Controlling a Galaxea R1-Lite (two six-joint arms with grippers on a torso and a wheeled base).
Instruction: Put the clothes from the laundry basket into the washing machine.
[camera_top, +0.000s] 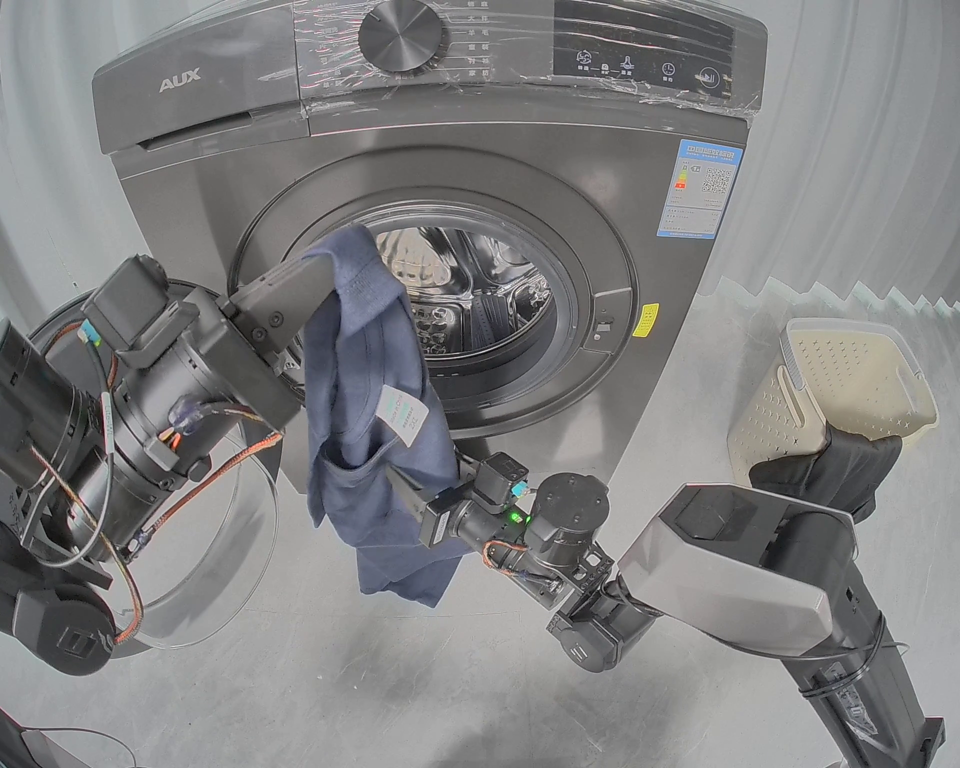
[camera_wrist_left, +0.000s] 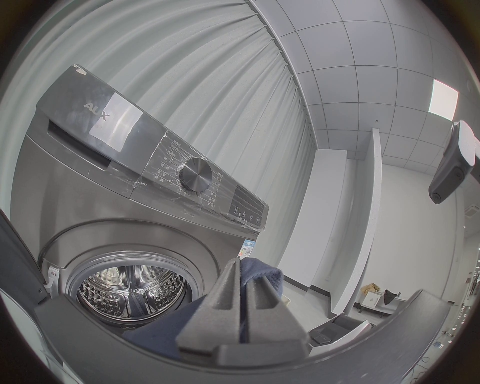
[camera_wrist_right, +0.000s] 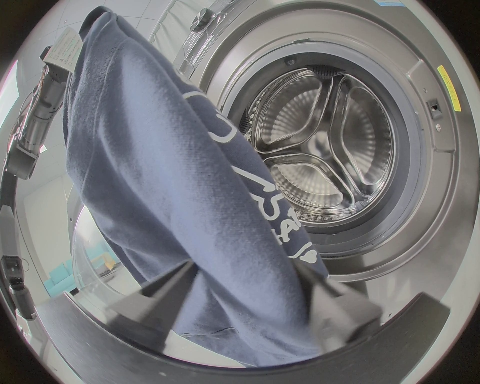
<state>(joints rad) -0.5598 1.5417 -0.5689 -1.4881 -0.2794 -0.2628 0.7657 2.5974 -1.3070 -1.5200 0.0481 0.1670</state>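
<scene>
**Shirt held up at the drum mouth, loading step in hand**

Head view: my left gripper (camera_top: 322, 275) is pinched shut on the top of the navy shirt (camera_top: 360, 400). The shirt hangs free in front of the left part of the washer (camera_top: 450, 130) opening, none of it inside yet. The drum (camera_top: 470, 290) looks bare apart from a dark strip I can't identify. The door (camera_top: 210, 540) is swung open to the near left. My right gripper (camera_top: 402, 490) sits low at the shirt's hanging part, its tips partly hidden by cloth. The basket (camera_top: 780, 410) stands on the floor well off to the right, with a dark garment (camera_top: 830, 460) draped over its near rim.

Left wrist view: the fingers (camera_wrist_left: 220, 310) are pressed together with blue shirt (camera_wrist_left: 257, 272) cloth caught between them. The drum (camera_wrist_left: 130, 292) is just beyond.

Right wrist view: the right gripper (camera_wrist_right: 247, 270) is spread wide with the shirt (camera_wrist_right: 175, 175) hanging down between its two fingers, not clamped. The drum (camera_wrist_right: 325, 150) is straight ahead and open.

Step, as I judge it: loading the first piece, with the dark one to follow. Next I'd close the right gripper on the shirt, then let go with the left. The right should push or gather the low tail in, so that nothing drapes over the rim. Release the right only once the bulk is inside.
</scene>
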